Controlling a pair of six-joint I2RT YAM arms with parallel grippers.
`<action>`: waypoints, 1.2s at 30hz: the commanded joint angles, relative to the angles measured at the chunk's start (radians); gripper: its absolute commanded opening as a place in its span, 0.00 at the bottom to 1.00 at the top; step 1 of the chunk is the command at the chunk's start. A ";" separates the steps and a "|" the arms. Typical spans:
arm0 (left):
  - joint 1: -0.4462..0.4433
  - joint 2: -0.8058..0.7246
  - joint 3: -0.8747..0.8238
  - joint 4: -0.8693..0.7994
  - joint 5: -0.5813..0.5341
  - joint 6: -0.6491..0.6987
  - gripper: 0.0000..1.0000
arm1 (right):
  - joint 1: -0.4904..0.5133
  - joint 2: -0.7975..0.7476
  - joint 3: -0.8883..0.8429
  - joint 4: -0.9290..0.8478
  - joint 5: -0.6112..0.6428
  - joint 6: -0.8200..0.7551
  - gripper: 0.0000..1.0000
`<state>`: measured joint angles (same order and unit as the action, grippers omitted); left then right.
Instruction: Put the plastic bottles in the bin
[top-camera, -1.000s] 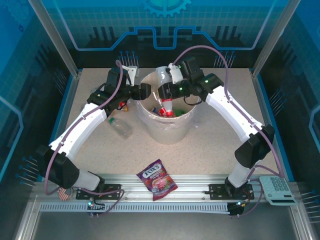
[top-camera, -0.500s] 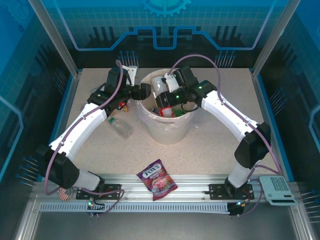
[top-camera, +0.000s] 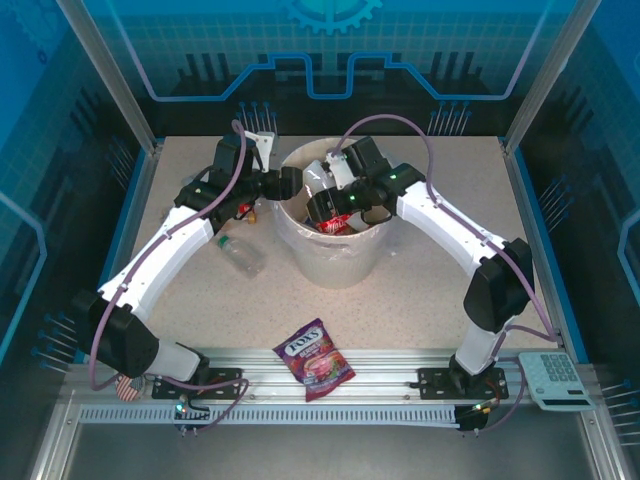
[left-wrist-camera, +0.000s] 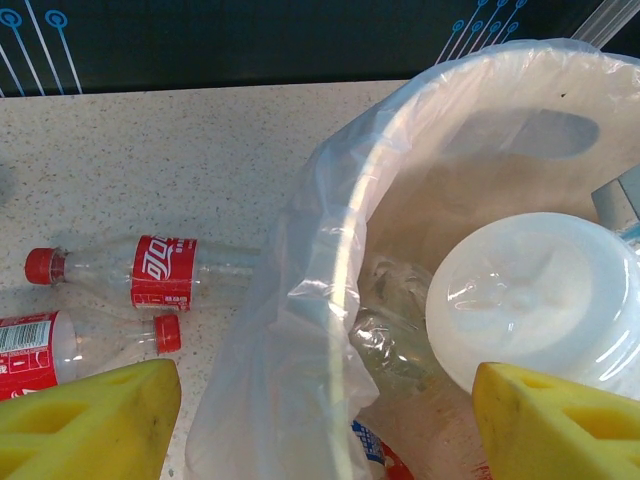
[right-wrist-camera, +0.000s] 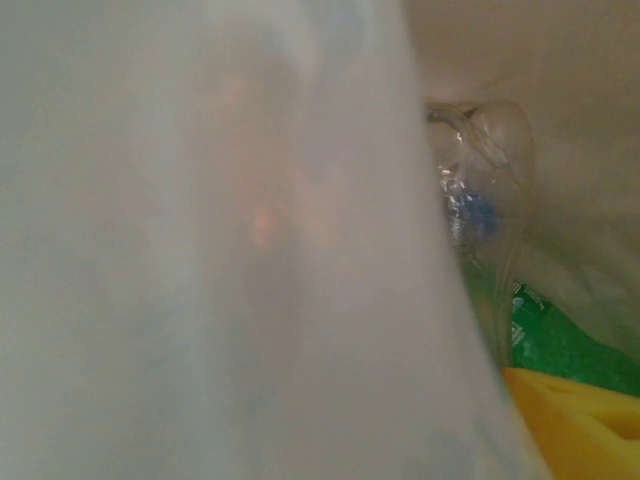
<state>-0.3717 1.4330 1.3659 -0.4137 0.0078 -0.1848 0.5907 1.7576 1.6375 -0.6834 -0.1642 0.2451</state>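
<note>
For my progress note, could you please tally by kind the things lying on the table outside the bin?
Red-labelled bottles: 2
Plain clear bottle: 1
Candy bag: 1
Total: 4

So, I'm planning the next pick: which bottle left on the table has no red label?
The plain clear bottle lying apart, left of the bin; the other two bottles wear red labels.

Bin (top-camera: 335, 262) cream-white; bottles (left-wrist-camera: 140, 272) red-labelled, red-capped; table (top-camera: 420, 290) speckled beige; candy bag (top-camera: 315, 358) purple-red.
</note>
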 joint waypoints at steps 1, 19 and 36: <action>-0.021 0.027 -0.030 -0.083 0.005 0.006 0.78 | 0.013 -0.006 0.047 -0.042 0.021 -0.025 0.88; -0.018 0.020 -0.031 -0.079 0.011 0.000 0.78 | -0.010 -0.199 0.130 -0.150 0.118 -0.040 0.92; -0.032 0.030 -0.018 -0.065 0.079 -0.056 0.78 | -0.281 -0.473 -0.021 -0.229 0.146 0.090 0.92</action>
<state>-0.3748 1.4334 1.3659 -0.4141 0.0505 -0.2203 0.3538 1.3178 1.6623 -0.8757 0.0120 0.2966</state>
